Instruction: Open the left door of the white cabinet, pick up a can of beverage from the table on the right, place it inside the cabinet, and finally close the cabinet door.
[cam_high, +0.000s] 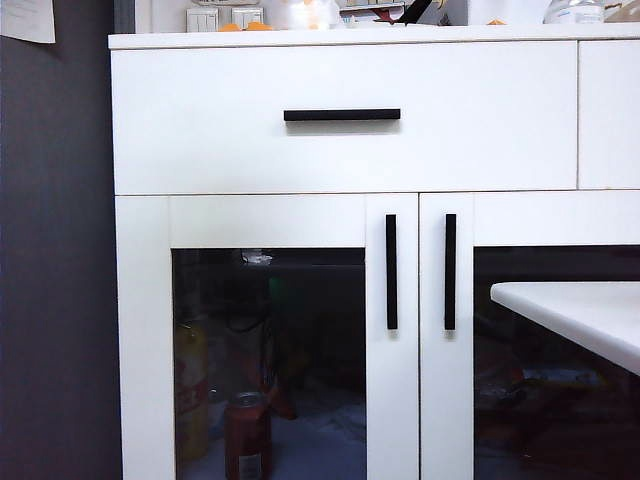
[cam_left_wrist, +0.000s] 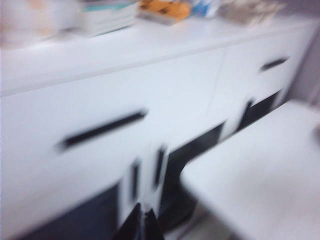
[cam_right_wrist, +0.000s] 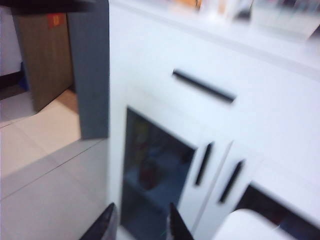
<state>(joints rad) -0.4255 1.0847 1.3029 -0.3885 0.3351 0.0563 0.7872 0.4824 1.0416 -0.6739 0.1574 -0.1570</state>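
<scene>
Exterior view shows me the can (cam_high: 247, 435) behind the closed left door (cam_high: 268, 340) of the cabinet (cam_high: 340, 150), only my right gripper's fingertips in sight. My left gripper (cam_left_wrist: 141, 225) is pinched shut, well short of the doors; my right gripper (cam_right_wrist: 138, 225) stands parted, empty, facing that door from a distance.

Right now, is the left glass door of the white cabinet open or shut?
Shut. The left door sits flush in the white cabinet, its handle parallel beside the right door's handle.

No lettering could be read anywhere: the white patch on the can of beverage (cam_high: 247, 436) behind the dark glass of the left door (cam_high: 268, 340) was too blurred.
</scene>
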